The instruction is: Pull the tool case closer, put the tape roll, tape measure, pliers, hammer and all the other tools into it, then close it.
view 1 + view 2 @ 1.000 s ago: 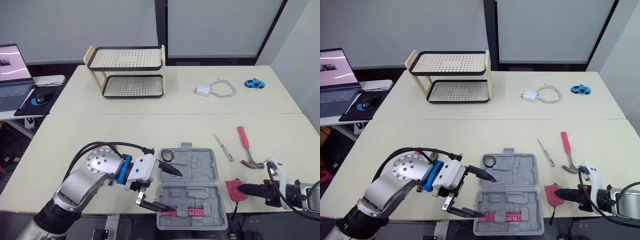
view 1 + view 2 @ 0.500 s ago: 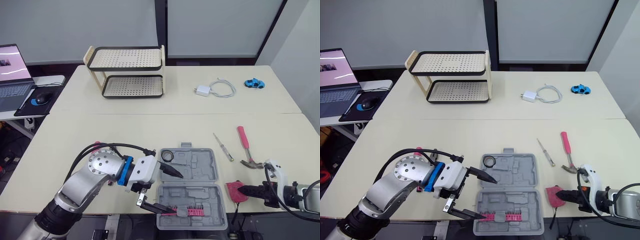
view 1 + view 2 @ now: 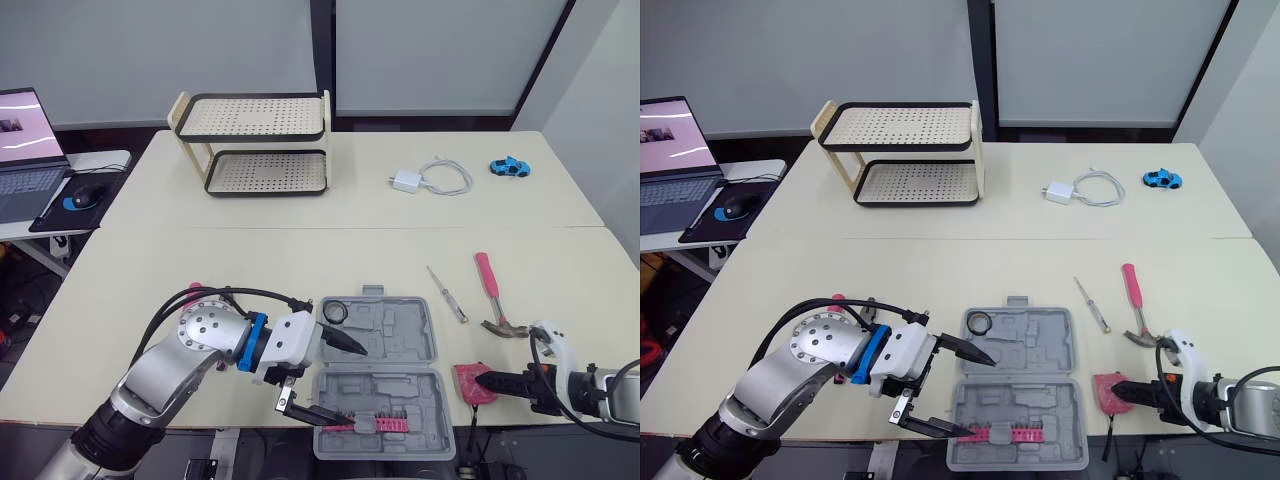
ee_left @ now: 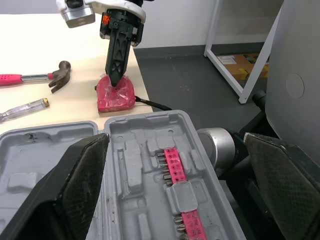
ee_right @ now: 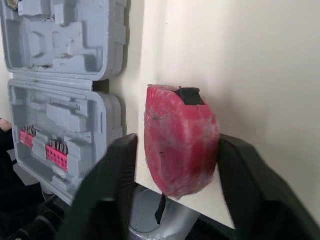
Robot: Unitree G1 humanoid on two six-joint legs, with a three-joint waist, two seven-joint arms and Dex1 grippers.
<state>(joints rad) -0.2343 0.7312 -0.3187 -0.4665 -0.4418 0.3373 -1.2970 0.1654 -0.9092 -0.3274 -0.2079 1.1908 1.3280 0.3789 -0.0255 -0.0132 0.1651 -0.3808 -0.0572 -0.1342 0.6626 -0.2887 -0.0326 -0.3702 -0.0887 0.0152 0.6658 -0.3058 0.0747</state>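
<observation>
Open lane between tool case [image 3: 395, 335] and hammer [image 3: 490, 290] — screwdriver [image 3: 446, 294] in it, tape measure [image 3: 468, 381] nearer

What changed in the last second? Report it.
Barely anything. The right gripper eased back a touch toward the robot, open astride the tape measure, not gripping it. The left gripper stayed open over the tool case. Case, hammer and screwdriver are unmoved.
</observation>
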